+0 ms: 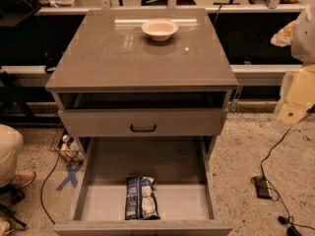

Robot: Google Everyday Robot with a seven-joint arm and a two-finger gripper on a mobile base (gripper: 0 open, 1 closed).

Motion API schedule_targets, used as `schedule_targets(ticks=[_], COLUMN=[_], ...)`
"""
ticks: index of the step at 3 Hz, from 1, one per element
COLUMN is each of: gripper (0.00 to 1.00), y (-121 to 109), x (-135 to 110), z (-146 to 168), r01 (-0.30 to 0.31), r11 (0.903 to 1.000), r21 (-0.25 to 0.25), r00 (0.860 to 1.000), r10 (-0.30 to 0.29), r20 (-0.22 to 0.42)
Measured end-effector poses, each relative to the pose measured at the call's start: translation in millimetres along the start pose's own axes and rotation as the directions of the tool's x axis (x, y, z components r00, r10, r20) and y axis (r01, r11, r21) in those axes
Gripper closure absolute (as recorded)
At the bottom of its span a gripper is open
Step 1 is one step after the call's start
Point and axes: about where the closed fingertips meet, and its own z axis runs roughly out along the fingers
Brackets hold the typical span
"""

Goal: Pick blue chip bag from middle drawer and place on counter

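Note:
The blue chip bag lies flat on the floor of the open middle drawer, near its front and lengthwise toward me. The counter is the glossy grey-brown top of the cabinet above it. My gripper shows as a pale cream shape at the right edge of the view. It hangs beside the cabinet, higher than the counter, well to the right of and above the bag. It holds nothing that I can see.
A white bowl stands at the back middle of the counter. A shallower drawer front with a black handle sits slightly open above the middle drawer. Cables and a black power brick lie on the floor at the right. A person's leg is at the left.

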Motion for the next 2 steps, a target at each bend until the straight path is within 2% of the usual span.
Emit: schedule_targets(ticks=[1, 2], gripper=[0.0, 0.0], y=[0, 1], x=[0, 4], z=[0, 28], r01=[0.0, -0.068], r11=[1.0, 0.9936], r21=[-0.001, -0.09], r00=[1.0, 0.998], r10=[0.0, 0.069], r20=[0.0, 0.004])
